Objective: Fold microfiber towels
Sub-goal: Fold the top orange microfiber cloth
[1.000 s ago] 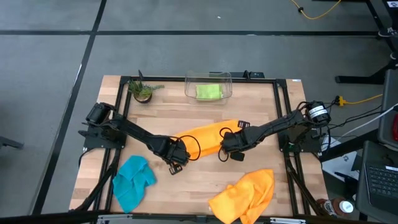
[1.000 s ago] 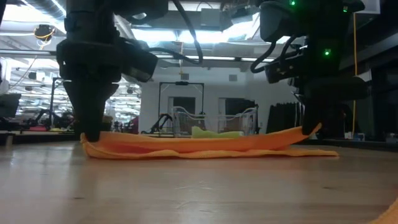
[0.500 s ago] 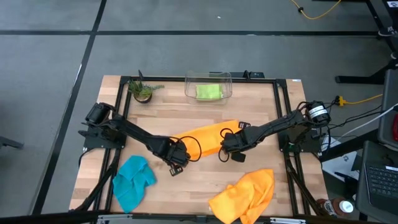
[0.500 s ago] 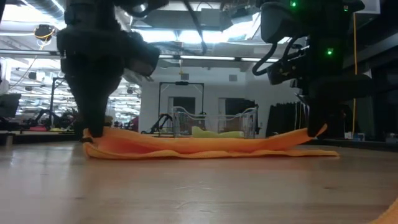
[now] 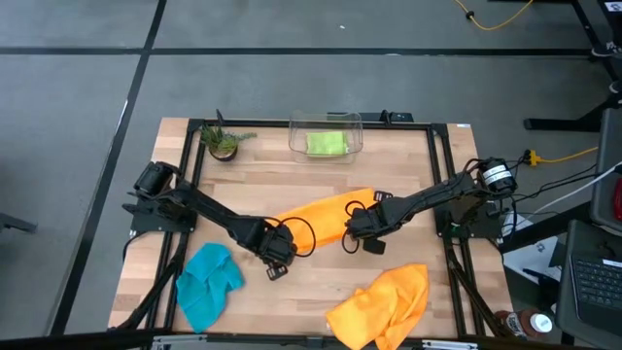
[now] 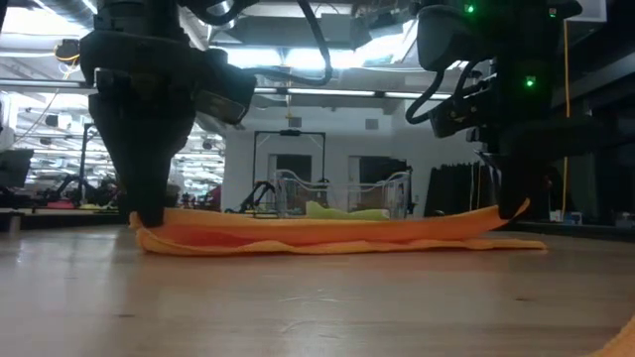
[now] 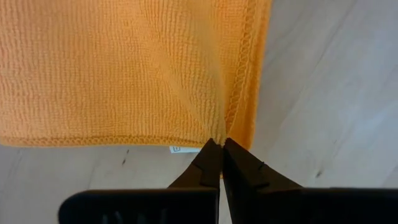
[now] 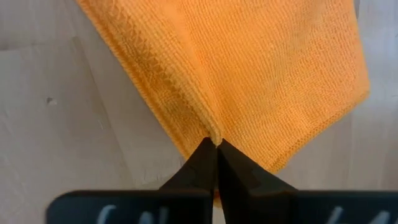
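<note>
**On the wooden table: four cloths, one in work**

At the table's [image 5: 321,175] centre lies an orange microfiber towel [image 5: 326,211], folded over on itself into a long band running slantwise, its upper layer sagging between the two ends in the low view [image 6: 327,230].

- Left gripper [image 5: 275,255]: at the band's end nearer the table's front, down at the tabletop. Its fingers [image 7: 211,163] are pressed together, pinching the towel's hemmed edge [image 7: 186,138] beside a small white label.
- Right gripper [image 5: 352,233]: at the band's other end, held slightly above the tabletop in the low view [image 6: 514,206]. Its fingers [image 8: 205,162] meet on a pinch of the cloth's fold [image 8: 214,134], the corner raised off the wood.
- Second orange towel [image 5: 384,303]: crumpled in a heap near the front edge, on the right arm's side, apart from both grippers.
- Teal blue towel [image 5: 207,282]: crumpled near the front edge on the left arm's side, near the left gripper, not touching it.
- Lime green towel [image 5: 326,143]: inside the clear plastic bin [image 5: 327,121] at the table's far edge.
- Small potted plant [image 5: 224,142]: far left corner, beside the bin.
</note>
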Robot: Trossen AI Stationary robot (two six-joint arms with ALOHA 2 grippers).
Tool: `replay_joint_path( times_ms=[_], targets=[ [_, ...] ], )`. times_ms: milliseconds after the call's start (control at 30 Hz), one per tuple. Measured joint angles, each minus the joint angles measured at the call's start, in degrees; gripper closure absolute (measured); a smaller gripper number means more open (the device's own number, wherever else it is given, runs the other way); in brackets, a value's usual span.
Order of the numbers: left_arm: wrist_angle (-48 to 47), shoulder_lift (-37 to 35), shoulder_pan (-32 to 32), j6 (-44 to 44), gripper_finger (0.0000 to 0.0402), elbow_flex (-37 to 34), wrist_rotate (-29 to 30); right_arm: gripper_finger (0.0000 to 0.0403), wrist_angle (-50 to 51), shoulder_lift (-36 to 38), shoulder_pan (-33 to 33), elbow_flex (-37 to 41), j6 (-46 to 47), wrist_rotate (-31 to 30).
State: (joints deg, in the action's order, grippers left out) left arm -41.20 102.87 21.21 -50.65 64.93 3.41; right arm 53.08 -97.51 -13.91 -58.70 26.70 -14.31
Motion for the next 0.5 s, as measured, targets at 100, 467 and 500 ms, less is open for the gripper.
replay_joint_path(
  times_ms=[100,467,500],
  targets=[
    [0.0,0.0,-0.1,0.0,0.0388,0.0,0.1,0.035,0.0,0.0,0.0,0.0,0.0,0.0],
    [-0.1,0.0,-1.0,0.2,0.0301,0.0,-0.9,0.026,2.8,0.0,0.0,0.0,-0.1,0.0],
    [-0.1,-0.1,-1.3,0.4,0.0294,0.0,-1.6,0.0254,2.8,0.0,0.0,0.0,-0.1,0.0]
  ],
)
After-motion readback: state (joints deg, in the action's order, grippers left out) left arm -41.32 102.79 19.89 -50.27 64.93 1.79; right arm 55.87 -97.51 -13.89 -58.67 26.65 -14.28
